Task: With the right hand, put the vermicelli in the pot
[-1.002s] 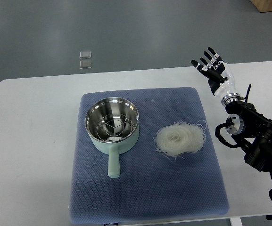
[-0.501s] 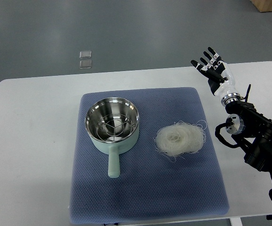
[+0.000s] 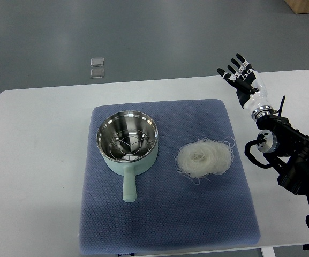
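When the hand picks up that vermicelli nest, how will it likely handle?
The vermicelli is a loose coil of thin pale strands, so probably very light. Stray loops stick out at its edges, so strands may snag or trail. If dry, it could be brittle and shed bits on the blue mat.

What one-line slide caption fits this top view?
Right hand open above the table's far edge, vermicelli on the blue mat beside the empty pot.

Right arm (image 3: 296, 160) cropped at frame edge
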Controlling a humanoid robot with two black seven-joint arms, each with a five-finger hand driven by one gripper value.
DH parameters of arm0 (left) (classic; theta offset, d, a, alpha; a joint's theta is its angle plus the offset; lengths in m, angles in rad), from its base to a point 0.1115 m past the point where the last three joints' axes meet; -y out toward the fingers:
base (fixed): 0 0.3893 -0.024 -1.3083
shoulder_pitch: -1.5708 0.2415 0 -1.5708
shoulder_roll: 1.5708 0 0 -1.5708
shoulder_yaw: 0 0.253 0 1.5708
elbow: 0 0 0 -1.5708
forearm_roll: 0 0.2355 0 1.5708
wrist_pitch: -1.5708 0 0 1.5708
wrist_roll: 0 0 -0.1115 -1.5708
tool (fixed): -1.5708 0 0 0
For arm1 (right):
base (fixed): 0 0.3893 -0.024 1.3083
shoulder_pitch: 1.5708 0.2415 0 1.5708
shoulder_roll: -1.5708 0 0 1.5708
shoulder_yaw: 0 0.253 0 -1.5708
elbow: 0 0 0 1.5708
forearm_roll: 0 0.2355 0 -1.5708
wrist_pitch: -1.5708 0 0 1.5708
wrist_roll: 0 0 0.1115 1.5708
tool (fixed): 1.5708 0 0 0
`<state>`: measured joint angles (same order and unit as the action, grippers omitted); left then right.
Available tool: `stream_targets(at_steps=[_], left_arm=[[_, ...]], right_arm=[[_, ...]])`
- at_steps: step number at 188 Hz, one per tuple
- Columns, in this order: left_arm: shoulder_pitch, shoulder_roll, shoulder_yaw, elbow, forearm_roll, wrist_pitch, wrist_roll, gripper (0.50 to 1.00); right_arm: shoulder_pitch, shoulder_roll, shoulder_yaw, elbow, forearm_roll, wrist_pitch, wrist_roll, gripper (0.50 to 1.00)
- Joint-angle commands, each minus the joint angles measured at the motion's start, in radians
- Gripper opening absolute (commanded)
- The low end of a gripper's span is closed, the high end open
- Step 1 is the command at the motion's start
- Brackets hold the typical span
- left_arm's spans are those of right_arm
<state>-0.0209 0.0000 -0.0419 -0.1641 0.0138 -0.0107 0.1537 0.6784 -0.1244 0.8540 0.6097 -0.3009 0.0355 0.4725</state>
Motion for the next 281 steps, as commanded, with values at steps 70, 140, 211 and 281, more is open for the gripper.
stream_targets(at_steps=[70, 140, 211, 281], left_arm=[[-0.002, 0.000, 0.000, 0.000, 0.000, 0.000, 0.000, 1.000], [-0.002, 0.000, -0.001, 0.000, 0.000, 0.000, 0.000, 1.000], [-0.002, 0.000, -0.001, 0.000, -0.001, 0.000, 0.001, 1.000], [-0.002, 0.000, -0.001, 0.000, 0.000, 0.000, 0.001, 1.000]], right_arm=[[0.024, -0.052, -0.024, 0.041, -0.069, 0.012, -0.002, 0.930], [0.021, -0.247, -0.088, 0.170, -0.701, 0.087, 0.000, 0.930], [0.136, -0.509, -0.312, 0.406, -0.974, 0.201, 0.021, 0.928], [0.244, -0.592, -0.478, 0.570, -1.130, 0.310, 0.029, 0.928]])
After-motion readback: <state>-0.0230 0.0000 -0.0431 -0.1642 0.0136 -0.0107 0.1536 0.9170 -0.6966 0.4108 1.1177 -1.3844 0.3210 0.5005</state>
